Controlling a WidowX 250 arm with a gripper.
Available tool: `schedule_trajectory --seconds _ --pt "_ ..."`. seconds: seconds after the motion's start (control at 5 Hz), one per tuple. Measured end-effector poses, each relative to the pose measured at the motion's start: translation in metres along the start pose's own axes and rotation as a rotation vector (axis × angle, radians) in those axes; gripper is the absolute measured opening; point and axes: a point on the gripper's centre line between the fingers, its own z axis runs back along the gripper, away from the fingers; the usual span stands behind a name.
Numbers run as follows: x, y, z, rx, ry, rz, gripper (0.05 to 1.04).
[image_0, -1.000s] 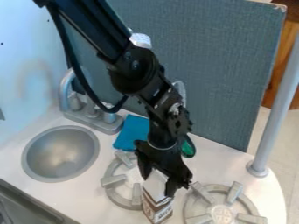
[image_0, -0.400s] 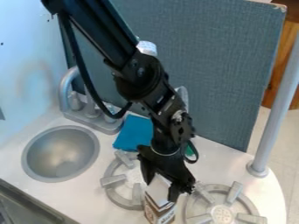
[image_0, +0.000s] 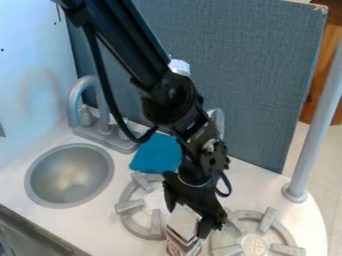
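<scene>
My gripper (image_0: 186, 220) hangs over the front of the counter, between the two stove burners, with its fingers on either side of a small carton (image_0: 183, 231). The carton has a white gabled top and brown-and-white printed sides, and its lower part is cut off by the view's bottom edge. It stands roughly upright between the left burner (image_0: 137, 227) and the right burner (image_0: 252, 244). Behind the gripper, a folded blue cloth (image_0: 155, 153) lies on the counter.
A round metal sink (image_0: 69, 175) is at the left, with a grey faucet (image_0: 105, 131) behind it. A grey post (image_0: 311, 130) rises at the right edge. A blue-grey panel (image_0: 247, 75) stands along the back.
The gripper and arm have moved right and slightly toward the front. The carton has shifted the same way between the fingers, and more of the blue cloth shows.
</scene>
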Motion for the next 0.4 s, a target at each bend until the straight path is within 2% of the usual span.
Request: schedule_trajectory --seconds 0.2,0.4 --pt "0.005 -0.001 0.009 -0.012 -0.022 -0.037 1.003" --pt "0.030 -0.003 0.050 -0.047 -0.087 -0.039 1.003"
